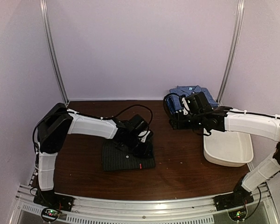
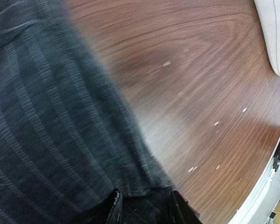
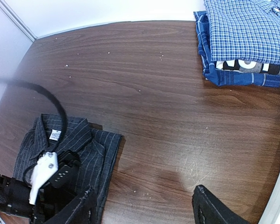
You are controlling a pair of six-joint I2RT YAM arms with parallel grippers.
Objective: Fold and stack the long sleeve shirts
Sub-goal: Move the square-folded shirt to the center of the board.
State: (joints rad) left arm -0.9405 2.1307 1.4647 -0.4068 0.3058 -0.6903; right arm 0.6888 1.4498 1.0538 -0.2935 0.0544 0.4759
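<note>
The surface (image 3: 149, 102) is smooth, faintly glossy wood; the charcoal shirt (image 1: 121, 159) is matt cloth. The tub (image 1: 229, 153) is white plastic.

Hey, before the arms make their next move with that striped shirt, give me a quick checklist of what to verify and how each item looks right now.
1. Charcoal shirt folded flat on the table: ok.
2. Left gripper has cloth between its fingers, but a firm pinch: cannot tell.
3. Right gripper open and empty: ok.
4. Stack tidy, blue checked shirt lying on the navy shirt: ok.
5. Route from the charcoal shirt to the stack free: not ok, the right arm hangs between them.
6. White tub off that route: ok.
</note>
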